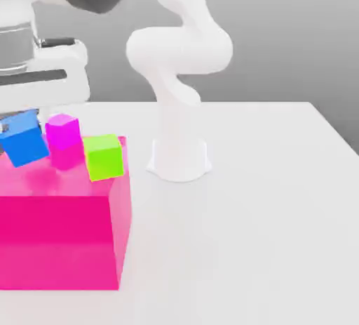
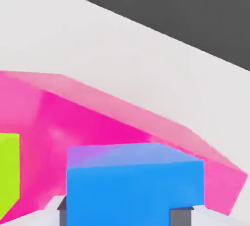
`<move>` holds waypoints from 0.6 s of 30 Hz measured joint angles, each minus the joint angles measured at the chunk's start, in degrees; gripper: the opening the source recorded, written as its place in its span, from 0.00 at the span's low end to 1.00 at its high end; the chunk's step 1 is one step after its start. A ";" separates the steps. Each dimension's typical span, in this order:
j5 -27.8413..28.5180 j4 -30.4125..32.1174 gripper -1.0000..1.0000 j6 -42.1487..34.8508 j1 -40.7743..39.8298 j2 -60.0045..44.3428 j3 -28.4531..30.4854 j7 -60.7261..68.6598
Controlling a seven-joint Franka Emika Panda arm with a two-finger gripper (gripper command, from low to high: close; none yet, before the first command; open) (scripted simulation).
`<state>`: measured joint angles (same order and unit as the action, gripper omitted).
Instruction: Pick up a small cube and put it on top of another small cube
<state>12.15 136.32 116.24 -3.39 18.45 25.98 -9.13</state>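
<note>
Arm: the white robot arm [image 1: 179, 50] rises from its round base on the white surface [image 1: 266, 232], bends back over itself and reaches across to the exterior view's left, where its hand sits close above the big pink block [image 1: 59, 236].
Hand: the wrist and hand housing hang at the upper left of the exterior view, roughly level, with the claw [image 1: 15, 125] pointing down at the block's top.
Claw: narrowed onto the blue cube [image 1: 24, 139], its two dark fingertips [image 2: 181, 216] pressed against opposite faces of the cube in the hand view.
Blue cube: held tilted, just above the pink block's top near its left end in the exterior view; whether it touches the block cannot be told.
Purple cube [image 1: 63, 134]: just beside the blue cube, toward the exterior view's right, over the pink block and slightly tilted.
Green cube [image 1: 104, 156]: near the pink block's right edge in the exterior view, turned a little, close beside the purple cube.
</note>
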 joint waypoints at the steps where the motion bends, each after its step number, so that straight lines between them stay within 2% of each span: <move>1: 0.35 1.14 0.00 -0.63 -1.20 2.03 -0.37 -2.56; 12: 1.65 13.89 0.00 -6.22 -15.84 22.76 -5.36 -27.71; 16: 3.07 20.10 0.00 1.46 -17.53 21.40 -4.26 -29.26; 17: 3.30 21.18 1.00 3.03 -17.72 20.91 -4.00 -29.29; 18: 3.25 21.18 1.00 3.03 -17.72 20.91 -4.00 -29.26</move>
<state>15.40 157.50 119.27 -21.11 39.36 21.99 -38.39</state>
